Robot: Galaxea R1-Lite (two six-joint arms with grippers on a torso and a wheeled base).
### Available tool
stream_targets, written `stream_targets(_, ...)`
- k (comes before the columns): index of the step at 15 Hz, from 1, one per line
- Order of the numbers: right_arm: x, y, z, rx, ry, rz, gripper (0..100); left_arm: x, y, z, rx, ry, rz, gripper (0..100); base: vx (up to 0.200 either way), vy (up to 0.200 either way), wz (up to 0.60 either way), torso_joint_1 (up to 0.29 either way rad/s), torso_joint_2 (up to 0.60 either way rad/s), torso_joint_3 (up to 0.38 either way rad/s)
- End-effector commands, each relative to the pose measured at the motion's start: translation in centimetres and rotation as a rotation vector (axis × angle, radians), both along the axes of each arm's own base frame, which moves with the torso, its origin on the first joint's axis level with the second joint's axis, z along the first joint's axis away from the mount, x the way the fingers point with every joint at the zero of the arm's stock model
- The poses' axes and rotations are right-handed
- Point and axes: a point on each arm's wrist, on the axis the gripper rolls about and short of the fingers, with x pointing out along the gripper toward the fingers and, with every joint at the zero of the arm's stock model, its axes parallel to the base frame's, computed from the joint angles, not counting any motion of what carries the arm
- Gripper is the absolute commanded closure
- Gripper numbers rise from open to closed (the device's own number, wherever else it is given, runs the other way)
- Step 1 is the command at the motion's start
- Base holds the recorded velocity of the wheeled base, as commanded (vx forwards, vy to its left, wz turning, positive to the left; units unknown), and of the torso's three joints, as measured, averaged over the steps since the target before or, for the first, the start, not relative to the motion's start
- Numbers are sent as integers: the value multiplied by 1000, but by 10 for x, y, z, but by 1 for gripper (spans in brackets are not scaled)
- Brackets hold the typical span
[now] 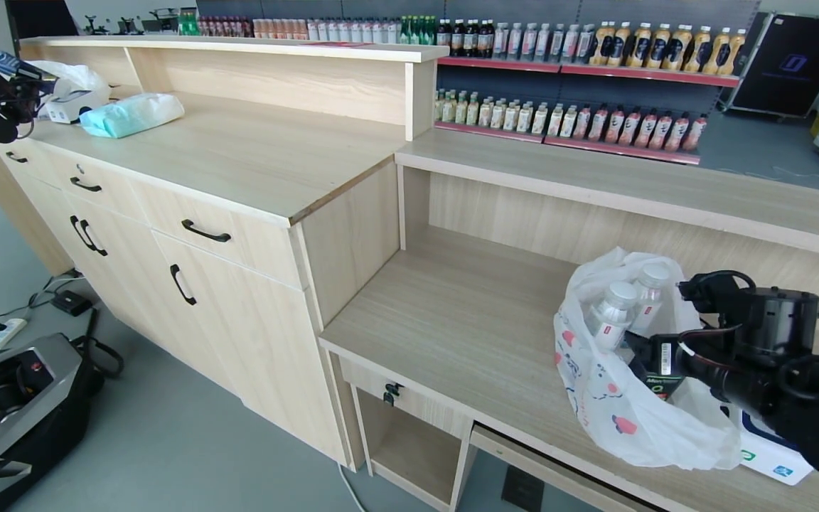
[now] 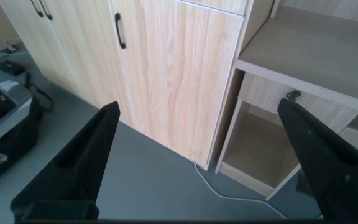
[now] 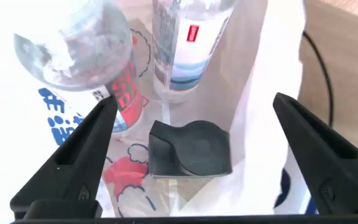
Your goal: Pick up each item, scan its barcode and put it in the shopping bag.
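Over the shopping bag [image 1: 616, 405] on the lower desk [image 1: 452, 313], our right gripper [image 3: 194, 102] hangs spread wide, holding nothing; a dark carton [image 3: 190, 149] lies just below it inside, apparently loose. The teal pack [image 1: 132, 114] waits on the upper counter [image 1: 253, 156], nearer our left gripper [image 2: 197, 104], likewise wide open, empty.

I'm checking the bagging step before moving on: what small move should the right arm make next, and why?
Probably lift the right gripper straight up out of the shopping bag. Its fingers are open and the dark carton lies free between them beside two bottles, so this item looks dropped off; a teal pack waits on the counter.
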Motion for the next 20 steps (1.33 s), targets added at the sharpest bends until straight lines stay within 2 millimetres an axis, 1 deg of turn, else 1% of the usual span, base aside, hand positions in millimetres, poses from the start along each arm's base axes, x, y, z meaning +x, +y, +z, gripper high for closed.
stream_targets(1,-48,-5,77,-100,-207,33,0,0,0,0,0,0,1,0,0,0,0,0,0,0)
stream_targets(2,-56,-5,92,-148,-269,63,0,0,0,0,0,0,1,0,0,0,0,0,0,0)
stream_targets(3,-59,-11,102,-235,-308,62,0,0,0,0,0,0,1,0,0,0,0,0,0,0)
stream_targets(4,-65,-17,114,-335,-357,67,0,0,0,0,0,0,1,0,0,0,-600,2,7,-2)
stream_targets(5,-66,-18,118,-345,-383,92,0,0,0,0,0,0,1,0,0,0,-600,12,-2,2)
stream_targets(6,-69,-19,132,-354,-441,111,0,0,0,0,0,0,1,0,0,0,-600,-2,7,7)
stream_targets(8,-74,-27,150,-373,-472,68,0,0,0,0,0,0,1,0,0,0,-600,-2,2,5)
stream_targets(9,-78,-30,157,-375,-460,51,0,0,0,0,0,0,1,0,0,0,-600,12,2,7)
stream_targets(11,-94,-38,164,-360,-390,-21,0,0,0,0,0,0,1,0,0,0,-600,-2,2,2)
stream_targets(12,-100,-39,167,-333,-381,-50,0,0,0,0,0,0,1,0,0,0,-600,2,2,2)
stream_targets(14,-120,-39,165,-282,-329,-143,0,0,0,0,0,0,1,0,0,0,-600,7,5,2)
stream_targets(15,-132,-38,161,-259,-300,-177,0,0,0,0,0,0,1,0,0,0,-600,-2,7,2)
stream_targets(16,-147,-38,152,-215,-277,-216,0,0,0,0,0,0,1,0,0,0,-600,7,2,2)
stream_targets(18,-185,-35,123,-155,-232,-250,0,0,0,0,0,0,1,0,0,0,-600,5,5,0)
stream_targets(19,-200,-33,109,-147,-221,-247,0,0,0,0,0,0,1,0,0,0,-600,2,2,7)
stream_targets(20,-217,-30,89,-125,-226,-226,0,0,0,0,0,0,1,0,0,0,-600,2,2,2)
